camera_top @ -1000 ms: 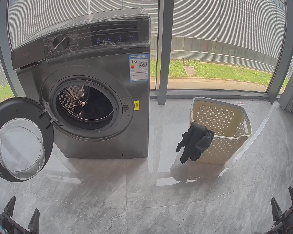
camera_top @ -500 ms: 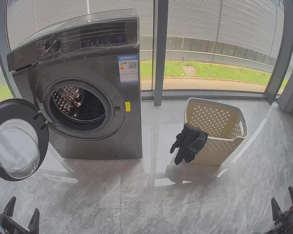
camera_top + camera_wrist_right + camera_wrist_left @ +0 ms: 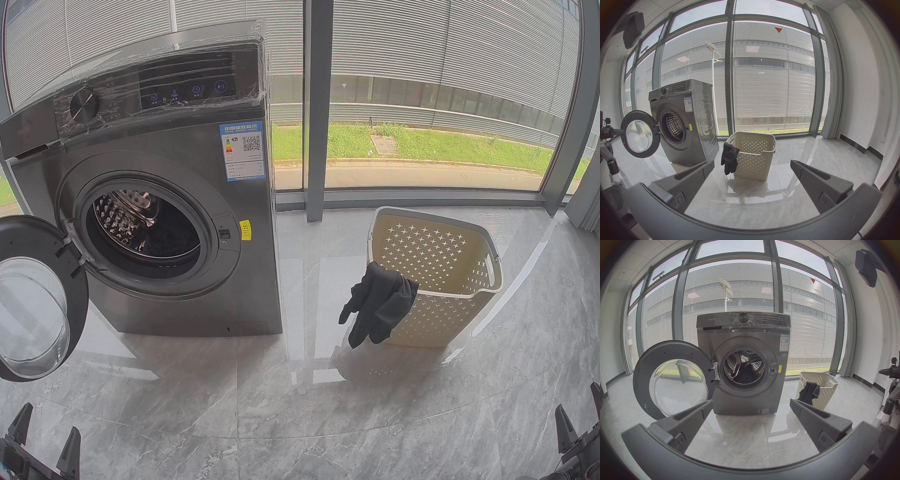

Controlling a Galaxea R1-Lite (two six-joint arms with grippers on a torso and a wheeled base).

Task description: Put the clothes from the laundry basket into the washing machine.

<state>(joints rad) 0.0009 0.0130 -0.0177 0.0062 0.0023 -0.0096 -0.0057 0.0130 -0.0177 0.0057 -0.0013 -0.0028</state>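
A grey washing machine (image 3: 156,206) (image 3: 747,365) (image 3: 684,122) stands at the left with its round door (image 3: 31,300) (image 3: 675,377) swung wide and the drum (image 3: 147,231) exposed. To its right a cream laundry basket (image 3: 450,275) (image 3: 822,385) (image 3: 756,154) stands on the floor. A black garment (image 3: 378,303) (image 3: 809,392) (image 3: 729,156) hangs over the basket's near-left rim. My left gripper (image 3: 44,431) (image 3: 750,421) is open, low at the near left. My right gripper (image 3: 581,412) (image 3: 750,181) is open at the near right. Both are well short of the basket.
Glossy grey marble floor (image 3: 312,412) spreads between me and the machine. A tall window wall with a dark pillar (image 3: 317,106) runs behind the machine and basket.
The whole head view has shifted: machine and basket sit further left and slightly lower, so the camera has moved. The grippers keep their places in the view.
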